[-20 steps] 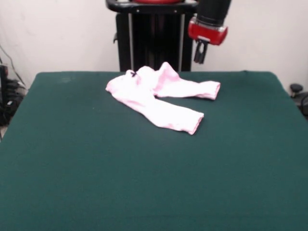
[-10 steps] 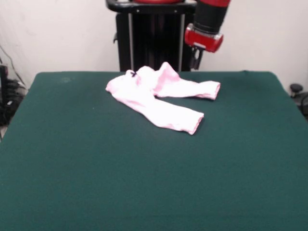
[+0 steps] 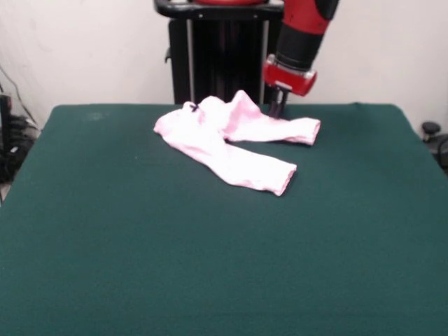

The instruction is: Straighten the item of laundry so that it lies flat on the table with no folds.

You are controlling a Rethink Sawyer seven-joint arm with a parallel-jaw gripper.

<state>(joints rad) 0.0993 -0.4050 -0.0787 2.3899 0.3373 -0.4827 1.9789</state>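
Note:
The pale pink baby trousers [image 3: 234, 143] lie on the far middle of the dark green table [image 3: 210, 245]. The waistband with a tiny dark bow [image 3: 193, 107] is at the left, bunched and raised. One leg runs right along the far edge, the other comes diagonally toward the near right. My gripper [image 3: 276, 108] hangs from the red and black arm just behind the far leg, low near the table's far edge, right beside the cloth's raised fold. It holds nothing that I can see.
The black pedestal [image 3: 217, 56] stands behind the table's far edge. Dark cables and gear [image 3: 10, 140] lie off the left side and a small dark object [image 3: 430, 129] off the right.
The gripper has come down and moved left, from above the table's far edge to just behind the trousers' far leg. The trousers have not moved.

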